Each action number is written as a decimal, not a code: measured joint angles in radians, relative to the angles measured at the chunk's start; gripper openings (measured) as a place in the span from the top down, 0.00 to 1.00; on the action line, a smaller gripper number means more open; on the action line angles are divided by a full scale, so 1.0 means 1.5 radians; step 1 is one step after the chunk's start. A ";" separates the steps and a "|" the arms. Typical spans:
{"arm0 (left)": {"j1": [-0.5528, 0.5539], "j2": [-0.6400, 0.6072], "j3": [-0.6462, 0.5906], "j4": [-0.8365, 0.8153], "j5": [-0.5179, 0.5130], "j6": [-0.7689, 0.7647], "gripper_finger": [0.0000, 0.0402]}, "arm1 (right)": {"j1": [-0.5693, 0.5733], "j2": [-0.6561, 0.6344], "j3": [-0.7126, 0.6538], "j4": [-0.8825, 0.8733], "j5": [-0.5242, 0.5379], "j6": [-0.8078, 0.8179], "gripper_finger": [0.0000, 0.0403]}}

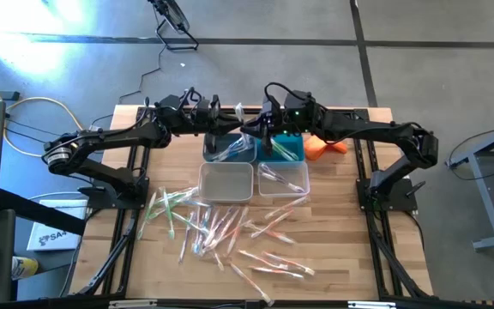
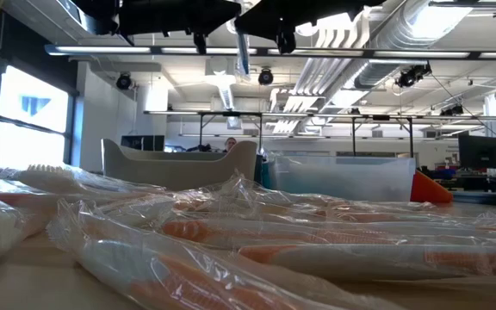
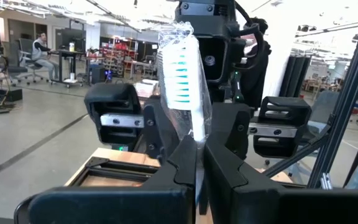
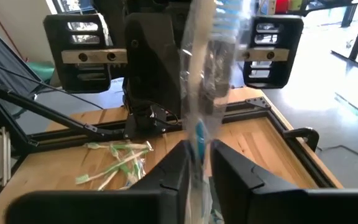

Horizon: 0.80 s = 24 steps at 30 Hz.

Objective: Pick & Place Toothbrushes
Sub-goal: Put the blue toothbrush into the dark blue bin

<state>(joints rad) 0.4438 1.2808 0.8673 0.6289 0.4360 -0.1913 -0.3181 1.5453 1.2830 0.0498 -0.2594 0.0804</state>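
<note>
Toothbrushes point(image 1: 230, 230) in clear wrappers lie scattered across the near half of my wooden table point(image 1: 333, 257), most of them in a loose heap just in front of the bins. From above I see four small bins grouped near the table's far edge: a dark bin point(image 1: 227, 148) and a blue bin point(image 1: 281, 148) behind, a clear bin point(image 1: 225, 183) and a second clear bin point(image 1: 283, 178) in front, with an orange cloth point(image 1: 324, 148) just beside the blue one. Both arms reach inward and meet above the rear bins. My left gripper point(image 3: 199, 171) is clamped tight on the handle of a wrapped toothbrush with blue-and-white bristles point(image 3: 180, 74), which stands upright between its fingers. My right gripper point(image 4: 197, 162) faces it from the other side, its fingers narrowly apart around the same wrapped brush; I cannot tell whether they press on it. In the low view, the brush hangs as a pale sliver high above the bins. A person point(image 3: 40, 50) sits at a desk far off in the room.
</note>
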 joint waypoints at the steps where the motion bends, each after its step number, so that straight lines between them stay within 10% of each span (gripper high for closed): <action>1: 0.000 0.000 0.000 0.000 0.000 0.000 0.99 | 0.000 0.000 -0.001 0.000 -0.001 0.004 0.83; 14: 0.000 0.000 0.000 -0.001 0.001 0.000 0.99 | -0.023 -0.047 -0.001 -0.056 -0.001 0.003 0.45; 24: 0.015 -0.004 0.000 -0.027 0.003 -0.006 0.99 | -0.090 -0.150 -0.001 -0.195 0.015 -0.021 0.40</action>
<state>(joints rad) 0.4658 1.2741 0.8677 0.5882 0.4400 -0.2001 -0.4533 1.3208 1.2812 -0.2431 -0.2368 0.0483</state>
